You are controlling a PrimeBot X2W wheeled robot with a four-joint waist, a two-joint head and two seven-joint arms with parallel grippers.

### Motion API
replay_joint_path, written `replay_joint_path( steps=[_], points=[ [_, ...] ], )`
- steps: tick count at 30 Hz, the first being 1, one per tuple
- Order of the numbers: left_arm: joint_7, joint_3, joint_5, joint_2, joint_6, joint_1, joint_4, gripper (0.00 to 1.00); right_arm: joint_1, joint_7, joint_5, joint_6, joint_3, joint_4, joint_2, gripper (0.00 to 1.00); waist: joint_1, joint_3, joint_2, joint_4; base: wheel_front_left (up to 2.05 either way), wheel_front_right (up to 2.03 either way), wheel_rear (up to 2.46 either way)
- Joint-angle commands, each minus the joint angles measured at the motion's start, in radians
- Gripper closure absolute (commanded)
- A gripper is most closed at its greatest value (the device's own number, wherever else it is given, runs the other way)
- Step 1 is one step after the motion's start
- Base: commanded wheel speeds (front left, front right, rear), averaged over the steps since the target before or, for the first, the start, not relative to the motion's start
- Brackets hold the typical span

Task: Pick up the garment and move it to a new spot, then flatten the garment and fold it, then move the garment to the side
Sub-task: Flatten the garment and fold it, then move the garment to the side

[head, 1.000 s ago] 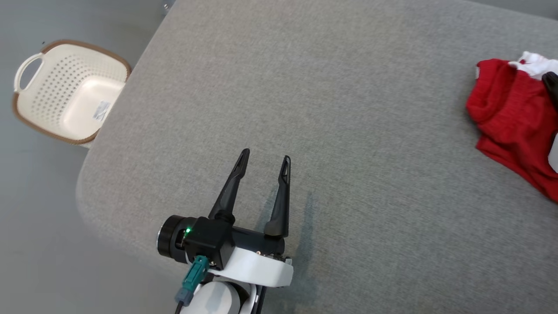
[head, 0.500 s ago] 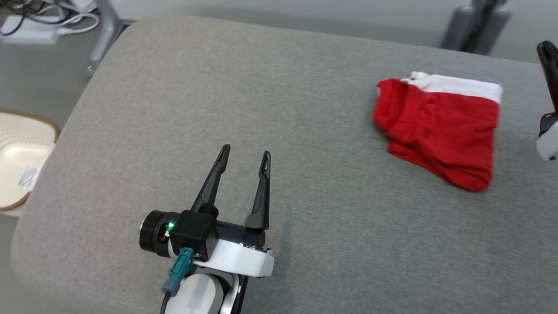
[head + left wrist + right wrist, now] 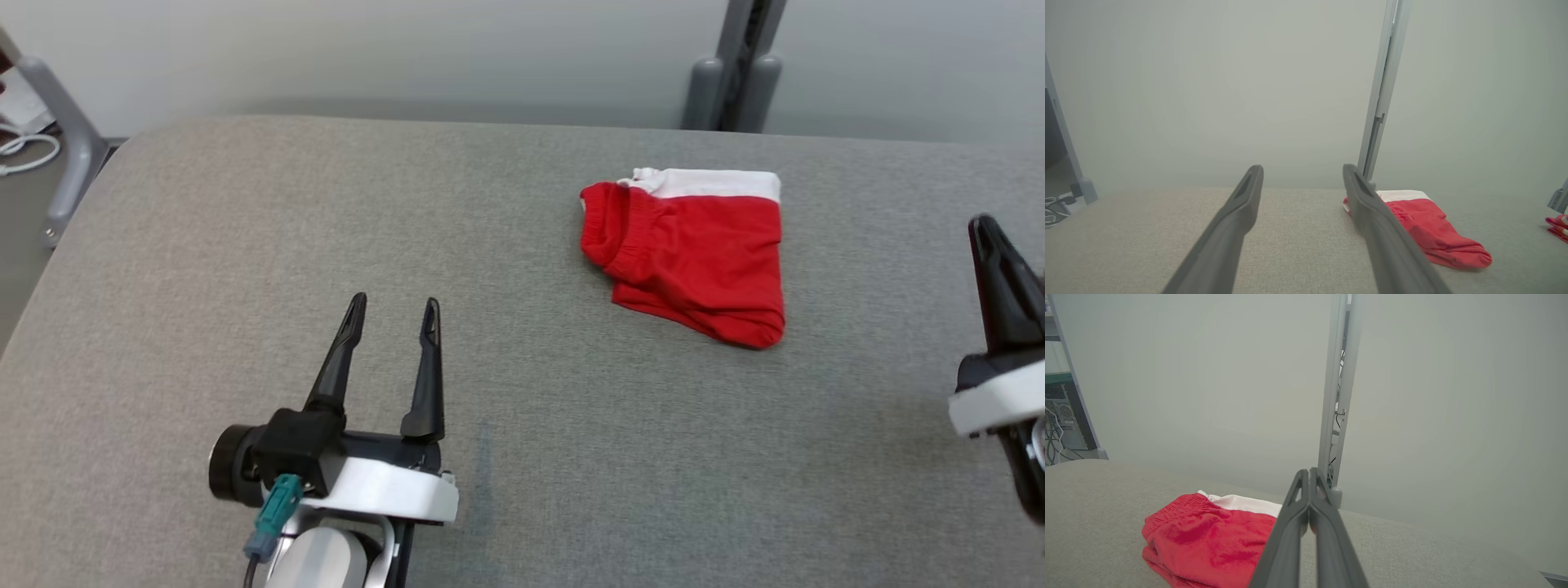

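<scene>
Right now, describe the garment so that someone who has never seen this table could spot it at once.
Start at the wide grey table and look toward its far edge, in front of the grey post. There lies the garment, folded. It is bright red with a white band along its far edge, against plain grey fabric.

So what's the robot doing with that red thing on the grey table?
Nothing is holding it right now. The folded red garment with a white band lies on the grey fabric-covered table. The left gripper hovers open to its left, and the right gripper is shut and empty to its right. Neither touches it.
</scene>
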Motion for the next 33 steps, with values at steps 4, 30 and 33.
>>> replay_joint_path(
  steps=[4,30,33],
  points=[
    [-0.004,0.039,0.005,0.005,-0.012,0.031,-0.004,0.00,0.082,-0.004,0.010,0.000,-0.071,-0.030,0.068,1.00,0.0000,-0.020,0.0000,-0.037,0.00,0.00,0.00],
    [-0.004,0.043,-0.002,0.004,-0.030,0.078,0.023,0.00,0.170,-0.005,-0.056,0.000,-0.139,-0.022,0.146,0.00,0.0000,-0.029,0.0000,-0.044,0.00,0.00,0.00],
    [-0.004,0.046,-0.001,0.004,-0.031,0.084,0.023,0.00,0.173,-0.005,-0.055,0.000,-0.136,-0.021,0.148,0.00,0.0000,-0.030,0.0000,-0.043,0.00,0.00,0.00]
  ],
)
